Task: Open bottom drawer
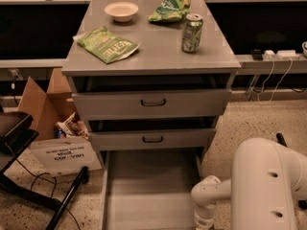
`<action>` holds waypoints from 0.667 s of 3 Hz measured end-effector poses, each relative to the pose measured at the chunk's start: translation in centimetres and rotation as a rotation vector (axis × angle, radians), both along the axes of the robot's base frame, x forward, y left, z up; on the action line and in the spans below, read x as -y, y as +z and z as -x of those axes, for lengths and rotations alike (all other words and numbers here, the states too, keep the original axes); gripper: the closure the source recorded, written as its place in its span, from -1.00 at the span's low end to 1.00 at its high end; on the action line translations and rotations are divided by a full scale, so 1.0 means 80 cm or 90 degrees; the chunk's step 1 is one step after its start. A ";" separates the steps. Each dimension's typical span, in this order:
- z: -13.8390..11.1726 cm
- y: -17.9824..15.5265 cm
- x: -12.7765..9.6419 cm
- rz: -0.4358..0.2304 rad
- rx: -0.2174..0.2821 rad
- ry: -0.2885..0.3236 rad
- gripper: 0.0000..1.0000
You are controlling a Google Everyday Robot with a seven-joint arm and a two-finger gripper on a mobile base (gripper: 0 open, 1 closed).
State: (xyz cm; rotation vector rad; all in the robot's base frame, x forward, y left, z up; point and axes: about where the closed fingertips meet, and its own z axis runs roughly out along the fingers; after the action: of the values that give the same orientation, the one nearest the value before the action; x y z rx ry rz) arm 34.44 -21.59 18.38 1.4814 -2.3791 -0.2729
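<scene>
Bottom drawer sat at cabinet foot, pulled far out toward camera. Long shallow grey tray showed; front panel lay below frame edge. Opening looked essentially done; next move likely back off. Arm dipped beside tray's right rail. Gripper lay out of view below frame, finger state impossible to tell.

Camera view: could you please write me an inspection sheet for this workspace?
Surface: grey cabinet top, level.
Job's things: bottom drawer pulled far out over the floor.
Clutter: bowl, flat green bag, crumpled green bag and upright can on the top.
Grippers: hand not in view; white arm at lower right, beside the drawer.
Cables: white cords hanging at right; black cable on floor at left.
Surroundings: cardboard box, white sign.
</scene>
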 end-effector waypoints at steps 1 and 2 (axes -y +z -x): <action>0.000 0.000 0.000 0.000 0.000 0.000 -0.60; -0.001 0.001 -0.002 0.000 -0.001 0.005 -1.00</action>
State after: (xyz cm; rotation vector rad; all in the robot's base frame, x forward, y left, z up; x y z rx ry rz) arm 34.52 -21.40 18.46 1.4898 -2.3710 -0.2721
